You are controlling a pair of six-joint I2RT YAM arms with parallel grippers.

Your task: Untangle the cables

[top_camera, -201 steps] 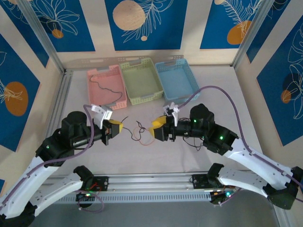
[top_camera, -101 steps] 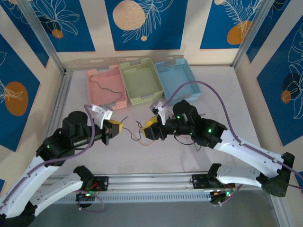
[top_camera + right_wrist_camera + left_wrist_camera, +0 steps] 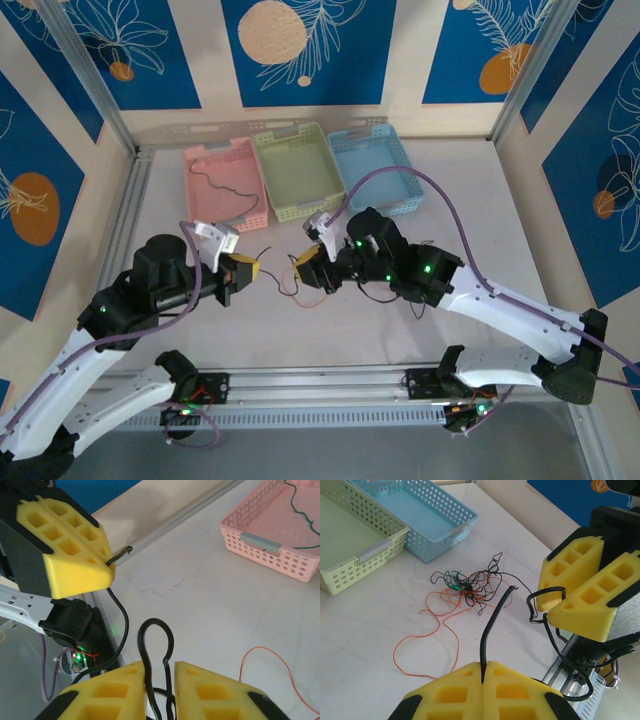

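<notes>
The cables [image 3: 466, 586] are partly in hand. The left gripper [image 3: 483, 672] is clamped tight, its yellow pads pressed together on one black cable [image 3: 492, 625]. That cable rises from the seam between the pads and ends in a free tip just ahead.

Close by and facing it, the right gripper [image 3: 159, 672] has its jaws drawn narrow. A loop of black cable is caught between its pads and sticks out past the fingertips. It seems to be the same strand that the left gripper holds, sagging between the two, though its run below the pads is hard to follow.

Beyond the left gripper's cable tip, the rest lie on the table [image 3: 370, 650] in a knot of black and green strands. An orange cable [image 3: 437, 625] trails out of the knot in loose curves back toward the left gripper.

Off to the left of the knot, a green basket [image 3: 370, 555] and a blue basket [image 3: 432, 532] stand right beside each other. A pink basket [image 3: 270, 555] sits well ahead of the right gripper, off to its right, with another dark cable [image 3: 225, 186] lying inside. From above, the two grippers point at each other, with the three baskets in a row beyond them.
</notes>
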